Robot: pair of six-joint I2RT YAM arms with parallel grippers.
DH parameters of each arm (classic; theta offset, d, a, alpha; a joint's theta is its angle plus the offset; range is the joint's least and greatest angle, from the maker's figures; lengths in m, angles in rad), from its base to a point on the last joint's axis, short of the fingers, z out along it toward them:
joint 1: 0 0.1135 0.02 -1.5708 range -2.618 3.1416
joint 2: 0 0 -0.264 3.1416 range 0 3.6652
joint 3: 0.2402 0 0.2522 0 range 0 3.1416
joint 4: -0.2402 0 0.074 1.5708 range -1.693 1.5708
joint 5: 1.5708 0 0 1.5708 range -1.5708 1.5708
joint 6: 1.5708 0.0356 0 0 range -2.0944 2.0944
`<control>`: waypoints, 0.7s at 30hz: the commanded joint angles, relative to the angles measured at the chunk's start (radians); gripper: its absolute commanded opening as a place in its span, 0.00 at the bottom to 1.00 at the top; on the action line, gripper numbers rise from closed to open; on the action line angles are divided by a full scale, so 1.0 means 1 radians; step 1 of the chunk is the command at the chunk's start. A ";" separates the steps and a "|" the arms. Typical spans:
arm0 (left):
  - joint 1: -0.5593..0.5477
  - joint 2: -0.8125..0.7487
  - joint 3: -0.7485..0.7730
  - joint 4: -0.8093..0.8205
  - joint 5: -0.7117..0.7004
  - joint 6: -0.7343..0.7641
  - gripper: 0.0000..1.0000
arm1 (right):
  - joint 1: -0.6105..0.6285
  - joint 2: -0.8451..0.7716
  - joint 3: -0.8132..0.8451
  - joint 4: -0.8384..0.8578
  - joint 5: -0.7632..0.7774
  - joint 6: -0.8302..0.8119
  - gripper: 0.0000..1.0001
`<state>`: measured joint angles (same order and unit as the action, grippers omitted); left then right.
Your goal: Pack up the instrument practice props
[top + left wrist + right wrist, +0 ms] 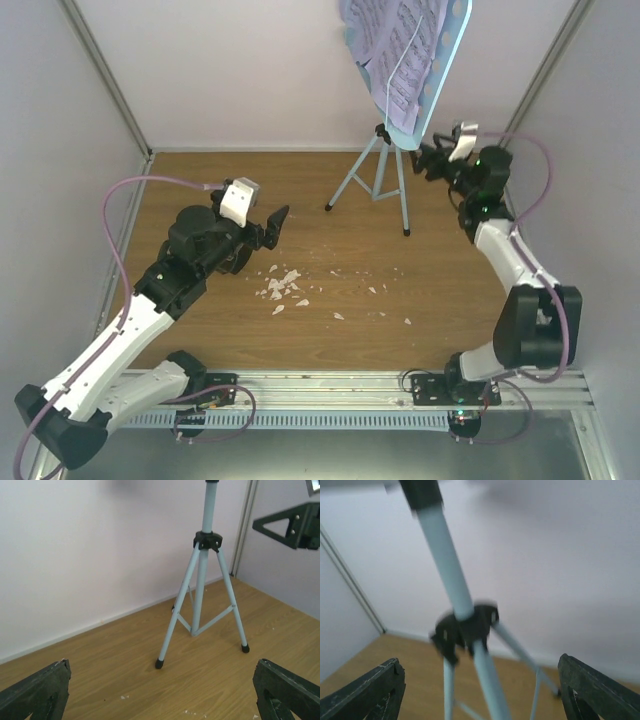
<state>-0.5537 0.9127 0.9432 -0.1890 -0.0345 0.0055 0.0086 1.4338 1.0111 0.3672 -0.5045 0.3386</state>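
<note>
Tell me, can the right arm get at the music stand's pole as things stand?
Probably yes: the right hand is open and faces the pole close up, with nothing between them.

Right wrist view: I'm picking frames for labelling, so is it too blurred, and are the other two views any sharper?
Right wrist: motion-blurred, with the music stand pole and black hub smeared. Left wrist: sharp, with the stand's legs and feet crisp. Top external: evenly lit and fairly clear; the sheet-music pages are slightly washed out, the crumbs still distinguishable.
</note>
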 commanded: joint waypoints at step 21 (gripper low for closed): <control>0.012 -0.018 -0.051 0.109 -0.027 0.000 0.99 | 0.047 0.468 0.750 -0.239 -0.328 -0.236 0.64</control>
<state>-0.5480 0.8902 0.9005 -0.1383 -0.0528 0.0093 0.0257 1.8484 1.6733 0.1490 -0.7986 0.1291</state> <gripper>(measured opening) 0.990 0.688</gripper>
